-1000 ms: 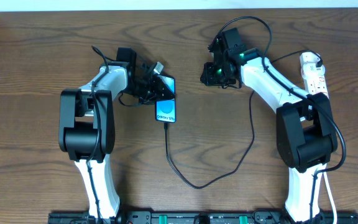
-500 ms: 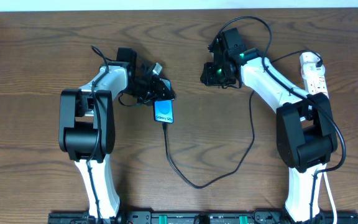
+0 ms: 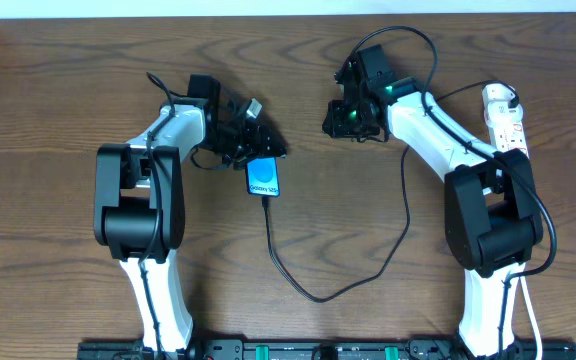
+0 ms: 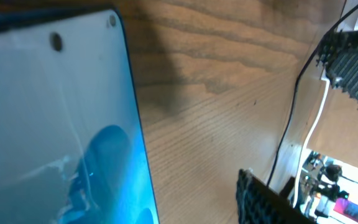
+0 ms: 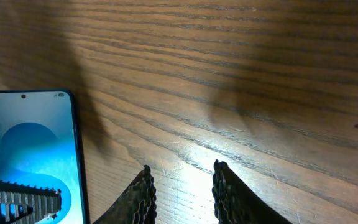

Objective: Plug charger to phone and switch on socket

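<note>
Cable nearest me: the charger [image 3: 316, 299] lies in a loose black loop on the wooden table [image 3: 48, 100]. One end runs up to the near edge of the phone [image 3: 263, 177]. Whether the tip is seated I cannot tell. The other end climbs beside the right arm, where I lose it.

The phone sits left of centre, its blue screen lit, with lettering that reads Galaxy S25.

The left gripper [image 3: 253, 140] is over the phone's far end. Its wrist view shows one toothed finger [image 4: 260, 199] standing off from the phone's edge with bare wood between, so the jaws look parted rather than clamped.

Further right, the right gripper [image 5: 182, 199] hovers over bare wood, its fingers slightly apart and holding nothing.

At the far right edge lies the socket [image 3: 508, 125], a white strip with red marks I cannot read.
</note>
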Robot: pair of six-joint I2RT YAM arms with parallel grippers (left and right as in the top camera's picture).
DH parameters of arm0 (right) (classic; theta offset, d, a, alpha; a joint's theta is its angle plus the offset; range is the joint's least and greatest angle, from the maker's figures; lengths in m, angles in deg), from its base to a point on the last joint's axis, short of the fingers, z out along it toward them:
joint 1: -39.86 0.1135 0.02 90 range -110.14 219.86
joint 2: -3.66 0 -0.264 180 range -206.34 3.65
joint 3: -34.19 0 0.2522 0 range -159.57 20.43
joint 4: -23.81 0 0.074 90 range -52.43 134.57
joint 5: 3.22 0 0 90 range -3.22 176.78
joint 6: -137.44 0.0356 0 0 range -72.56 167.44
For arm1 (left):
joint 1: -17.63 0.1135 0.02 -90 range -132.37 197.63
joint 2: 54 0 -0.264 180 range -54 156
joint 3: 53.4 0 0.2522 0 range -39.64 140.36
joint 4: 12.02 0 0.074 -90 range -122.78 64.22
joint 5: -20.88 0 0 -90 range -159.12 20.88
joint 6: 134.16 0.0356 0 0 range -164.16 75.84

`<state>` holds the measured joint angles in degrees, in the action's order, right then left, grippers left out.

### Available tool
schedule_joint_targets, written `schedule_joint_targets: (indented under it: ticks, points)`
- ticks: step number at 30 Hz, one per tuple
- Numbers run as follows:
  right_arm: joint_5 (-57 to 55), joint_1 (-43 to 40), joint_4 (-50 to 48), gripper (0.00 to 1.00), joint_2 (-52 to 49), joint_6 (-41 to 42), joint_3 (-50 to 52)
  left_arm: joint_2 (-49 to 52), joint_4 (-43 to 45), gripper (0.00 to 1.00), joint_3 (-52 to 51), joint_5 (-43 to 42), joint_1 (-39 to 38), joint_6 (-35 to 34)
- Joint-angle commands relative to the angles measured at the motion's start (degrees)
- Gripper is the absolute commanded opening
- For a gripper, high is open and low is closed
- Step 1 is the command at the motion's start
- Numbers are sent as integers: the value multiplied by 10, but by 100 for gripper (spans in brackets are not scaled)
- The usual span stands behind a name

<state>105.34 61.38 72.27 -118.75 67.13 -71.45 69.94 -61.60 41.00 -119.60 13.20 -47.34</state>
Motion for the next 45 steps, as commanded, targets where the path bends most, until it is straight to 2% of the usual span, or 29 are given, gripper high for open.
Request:
schedule_joint_targets:
  ticks: [1, 23, 45]
  points:
    - [-3, 3, 0, 30, 17, -11, -6, 4, -2, 63, 1, 87, 0, 3]
    - [-3, 3, 0, 30, 17, -11, -6, 4, -17, 64, 1, 247, 0, -5]
    - [-3, 3, 0, 30, 17, -11, -6, 4, -17, 64, 1, 307, 0, -5]
